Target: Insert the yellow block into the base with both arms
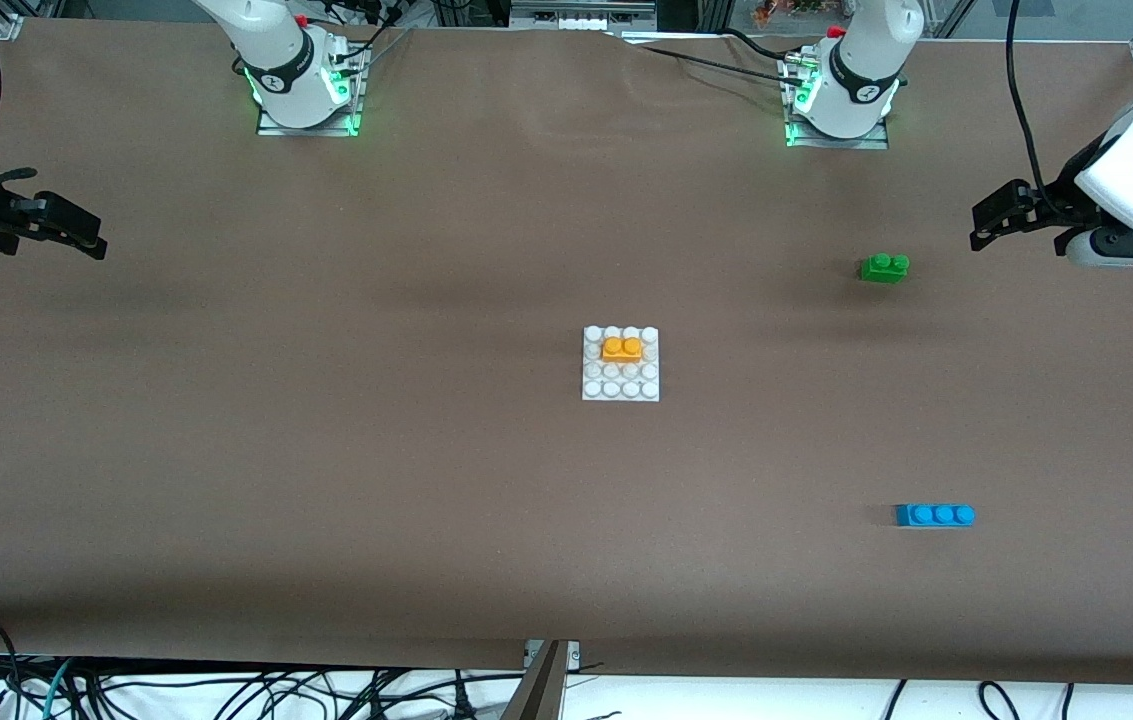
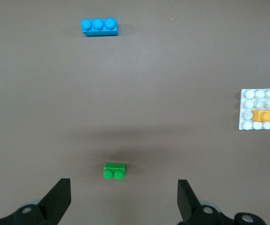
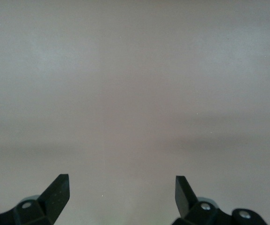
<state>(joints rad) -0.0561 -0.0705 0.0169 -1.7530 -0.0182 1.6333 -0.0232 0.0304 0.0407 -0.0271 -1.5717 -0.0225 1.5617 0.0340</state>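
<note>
Yellow block (image 1: 622,348): seated on the base (image 1: 621,390), in the second stud row counted from the robots' side, over the two middle columns; its long axis runs along the worktop's length, from one arm's end toward the other, studs up.
Block shape: small orange-yellow plastic brick with smooth sides and two round studs in a row; also seen in the left wrist view (image 2: 267,115).
Base: flat square white plastic plate with a four-by-four grid of round studs, lying flat near the middle of the worktop (image 1: 326,480); it carries only the yellow block — the remaining studs are bare (image 2: 263,125).
Worktop: matte brown sheet, faintly wrinkled near the robots' edge.
Green brick (image 1: 884,267): two-stud plastic brick toward the left arm's end, well apart from the base (image 2: 114,171).
Blue brick (image 1: 935,515): longer three-stud brick, nearer to the front camera than the green brick (image 2: 99,26).
Left hand (image 1: 994,222): spread wide and empty, over the worktop's left-arm end near the green brick (image 2: 124,199).
Right hand (image 1: 76,235): fingers spread and empty, over bare worktop at the right arm's end (image 3: 122,197).
</note>
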